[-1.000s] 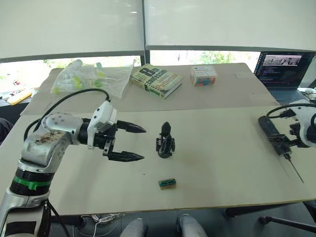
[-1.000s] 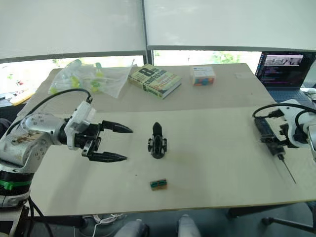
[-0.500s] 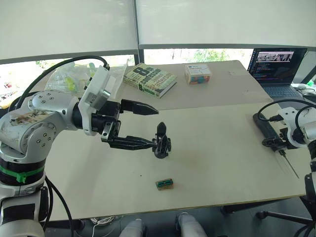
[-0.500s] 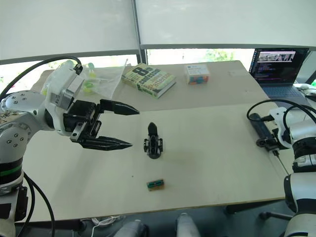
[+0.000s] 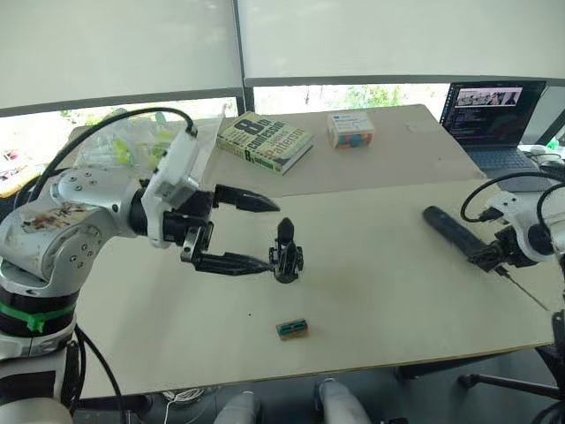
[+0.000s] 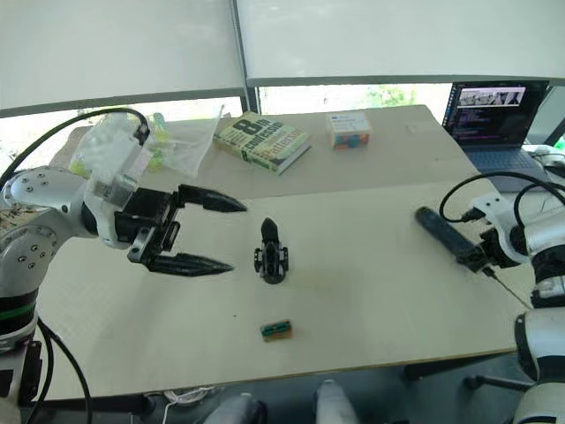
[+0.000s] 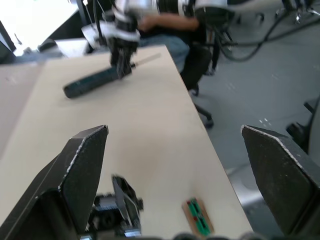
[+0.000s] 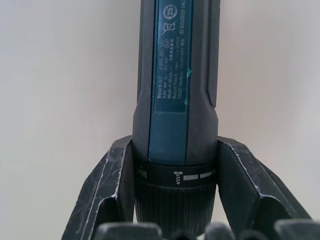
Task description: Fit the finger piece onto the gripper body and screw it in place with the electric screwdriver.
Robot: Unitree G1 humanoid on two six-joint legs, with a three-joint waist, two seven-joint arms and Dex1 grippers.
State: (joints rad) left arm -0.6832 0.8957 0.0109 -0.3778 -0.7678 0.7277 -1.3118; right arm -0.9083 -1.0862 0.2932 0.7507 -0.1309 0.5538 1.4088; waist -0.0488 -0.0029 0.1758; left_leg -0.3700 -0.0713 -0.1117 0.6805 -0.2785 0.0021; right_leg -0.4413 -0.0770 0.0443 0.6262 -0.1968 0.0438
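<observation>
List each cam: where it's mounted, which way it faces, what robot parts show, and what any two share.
Left eye and right eye: head stereo pair, looking forward and down over the table; left gripper open beside the gripper body, right gripper on the electric screwdriver.
Left wrist: looks along its open fingers across the table toward the right arm.
Right wrist: looks along the screwdriver barrel, its fingers clamping it.
Shared: left wrist and head views all show the gripper body, the screwdriver and the small tan-and-green block.

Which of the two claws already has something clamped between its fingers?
The right claw: it grips the electric screwdriver by its collar. The left claw is open, beside the gripper body.
</observation>
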